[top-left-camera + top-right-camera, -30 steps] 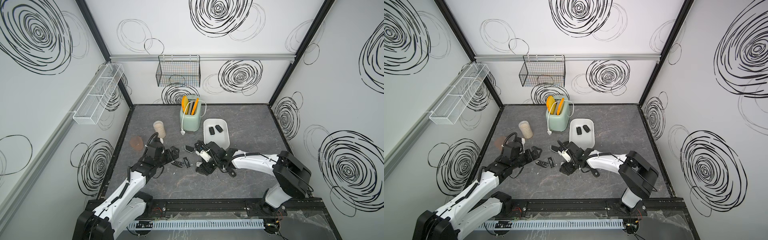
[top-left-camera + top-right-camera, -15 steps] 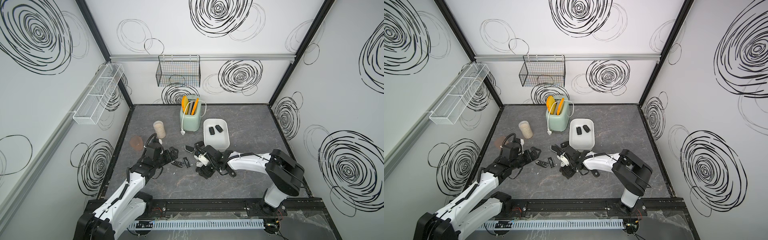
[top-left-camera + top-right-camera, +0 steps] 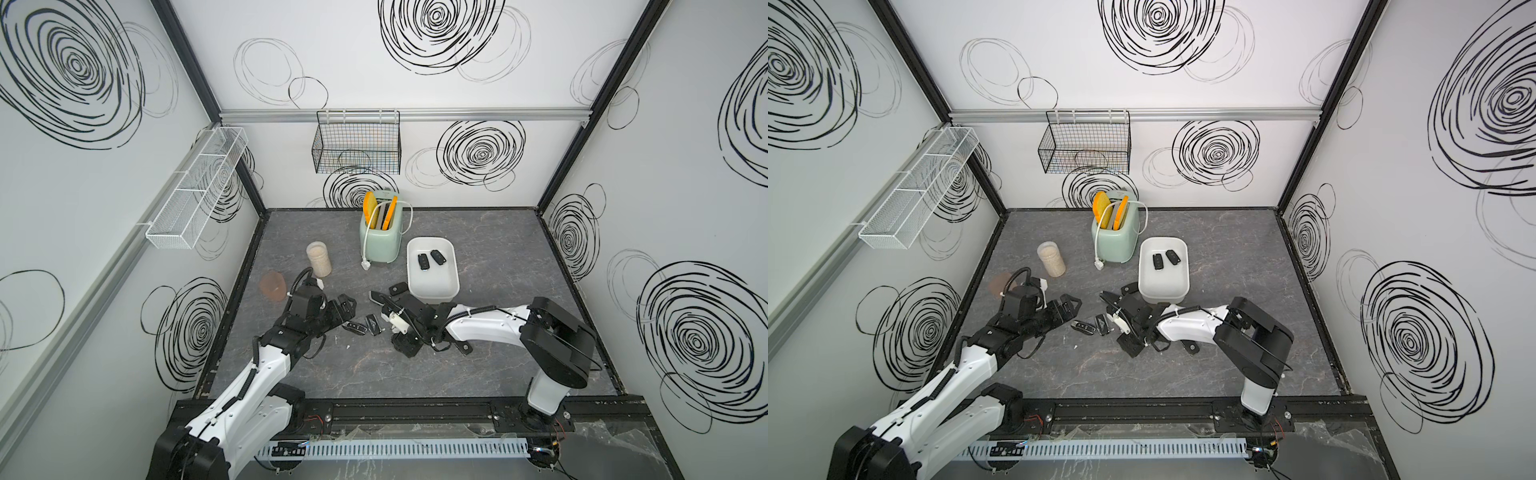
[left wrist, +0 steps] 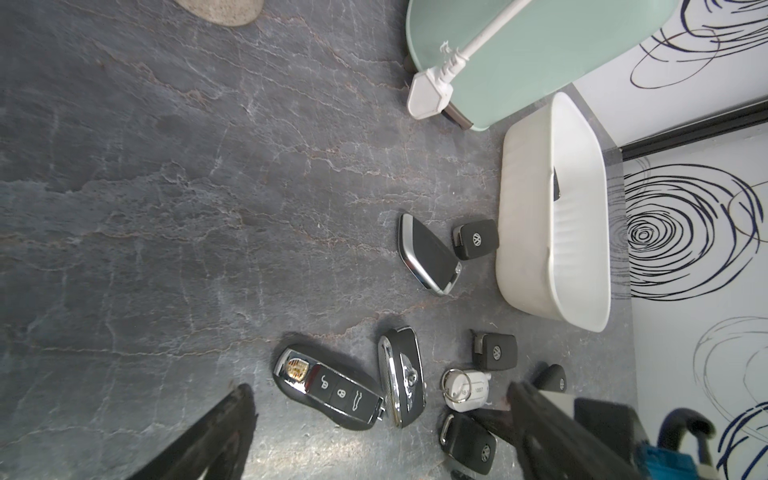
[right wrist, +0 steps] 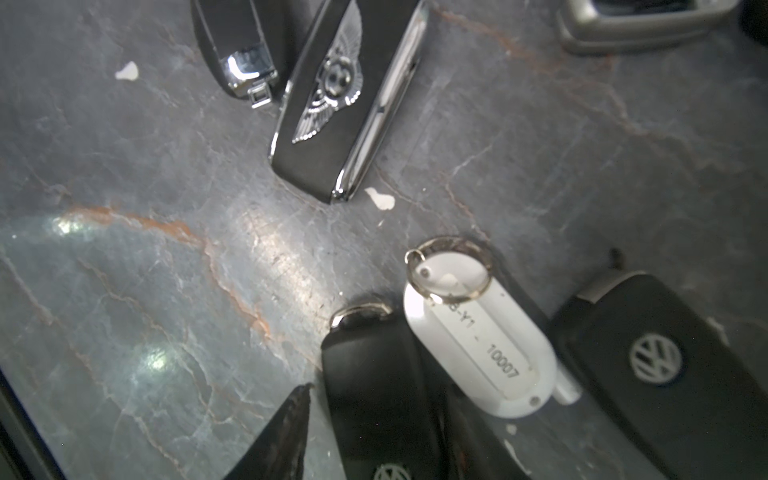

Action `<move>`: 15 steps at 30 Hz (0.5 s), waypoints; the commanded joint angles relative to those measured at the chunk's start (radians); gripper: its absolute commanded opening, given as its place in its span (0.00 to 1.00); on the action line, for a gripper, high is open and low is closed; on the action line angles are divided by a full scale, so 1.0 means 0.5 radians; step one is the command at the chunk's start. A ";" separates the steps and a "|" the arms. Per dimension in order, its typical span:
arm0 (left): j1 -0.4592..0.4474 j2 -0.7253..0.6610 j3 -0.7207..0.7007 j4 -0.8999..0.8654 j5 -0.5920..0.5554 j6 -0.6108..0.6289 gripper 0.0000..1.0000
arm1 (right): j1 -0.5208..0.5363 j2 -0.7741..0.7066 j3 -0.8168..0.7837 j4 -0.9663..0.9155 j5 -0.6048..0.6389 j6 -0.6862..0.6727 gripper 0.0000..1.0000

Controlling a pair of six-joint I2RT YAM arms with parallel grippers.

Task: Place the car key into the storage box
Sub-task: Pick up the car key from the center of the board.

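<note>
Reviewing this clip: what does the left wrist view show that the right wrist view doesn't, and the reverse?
Only the left wrist view: the storage box, the green toaster and its white plug. Only the right wrist view: small white flecks on the table. Both: the winged-emblem key, the white numbered tag on its ring, and VW-badged keys beside it.

Dark grey marbled tabletop carrying everything. Mint toaster standing toward back, white storage box sitting just beside it. Beige jar, flat brownish disc near left wall. Black car keys, white tag lying scattered in front of storage box.
</note>
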 commanded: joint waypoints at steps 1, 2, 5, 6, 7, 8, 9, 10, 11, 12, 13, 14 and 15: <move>0.020 -0.026 -0.013 0.033 0.013 -0.023 0.98 | 0.026 0.058 0.021 -0.121 0.058 -0.027 0.46; 0.019 -0.026 -0.015 0.034 0.013 -0.025 0.98 | 0.029 0.056 0.021 -0.124 0.062 -0.026 0.44; 0.018 -0.026 -0.015 0.037 0.014 -0.023 0.98 | 0.038 0.053 0.020 -0.130 0.086 -0.034 0.40; 0.019 -0.024 -0.017 0.038 0.016 -0.026 0.98 | 0.041 0.051 0.017 -0.129 0.088 -0.033 0.38; 0.022 -0.023 -0.018 0.037 0.014 -0.027 0.98 | 0.040 0.044 0.017 -0.129 0.090 -0.033 0.37; 0.021 -0.023 -0.018 0.039 0.013 -0.029 0.98 | 0.041 0.039 0.015 -0.125 0.089 -0.034 0.35; 0.024 -0.023 -0.021 0.040 0.016 -0.029 0.98 | 0.041 0.028 0.020 -0.126 0.087 -0.033 0.34; 0.023 -0.023 -0.021 0.043 0.019 -0.031 0.98 | 0.041 0.014 0.018 -0.124 0.081 -0.032 0.33; 0.022 -0.021 -0.021 0.042 0.022 -0.032 0.98 | 0.041 0.003 0.023 -0.123 0.067 -0.033 0.33; 0.021 -0.022 -0.018 0.043 0.023 -0.032 0.98 | 0.041 -0.013 0.033 -0.127 0.050 -0.029 0.33; 0.022 -0.017 -0.016 0.043 0.025 -0.035 0.98 | 0.037 -0.032 0.044 -0.131 0.023 -0.024 0.33; 0.023 -0.016 -0.015 0.043 0.028 -0.035 0.98 | 0.036 -0.055 0.053 -0.136 -0.006 -0.020 0.33; 0.022 -0.015 -0.010 0.043 0.032 -0.035 0.98 | 0.032 -0.082 0.064 -0.139 -0.048 -0.011 0.33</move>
